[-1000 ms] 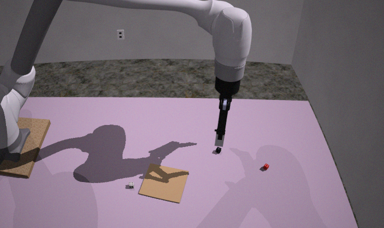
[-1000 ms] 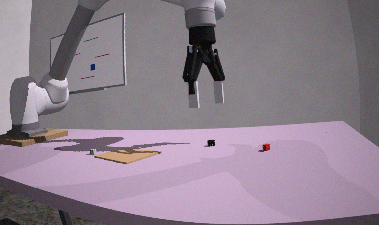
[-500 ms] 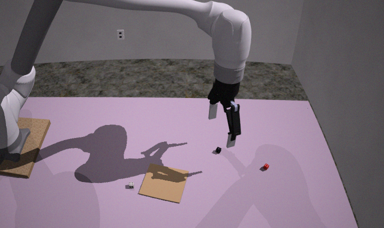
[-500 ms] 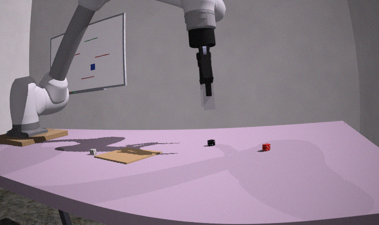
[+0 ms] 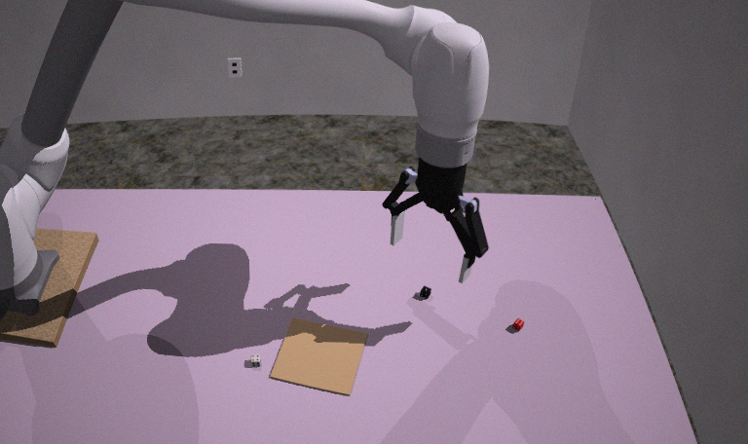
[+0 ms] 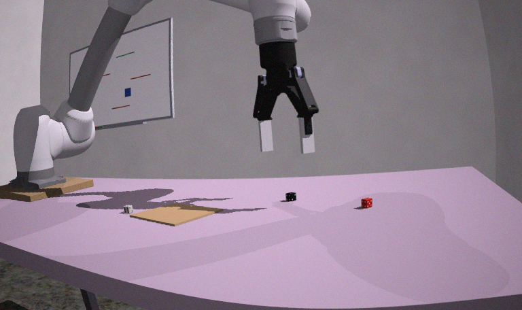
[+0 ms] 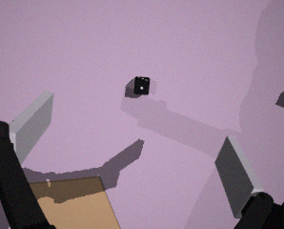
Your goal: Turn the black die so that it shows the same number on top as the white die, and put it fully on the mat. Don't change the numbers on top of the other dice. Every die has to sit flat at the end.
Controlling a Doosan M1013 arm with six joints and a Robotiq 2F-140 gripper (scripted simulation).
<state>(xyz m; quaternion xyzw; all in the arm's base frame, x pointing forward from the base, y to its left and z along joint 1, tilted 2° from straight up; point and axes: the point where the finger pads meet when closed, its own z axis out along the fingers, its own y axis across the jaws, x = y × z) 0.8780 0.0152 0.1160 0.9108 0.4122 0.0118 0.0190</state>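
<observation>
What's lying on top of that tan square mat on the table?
No die rests on the mat; only the arm's shadow crosses its far edge. The white die sits on the table just beside it. Whatever lies beneath the mat is covered.

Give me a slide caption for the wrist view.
Open claw hangs above the black die, tan mat at lower left.

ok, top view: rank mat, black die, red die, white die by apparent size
1. Mat, by far the largest.
2. Black die, red die and white die: all tiny and look alike, so no ranking among them.
</observation>
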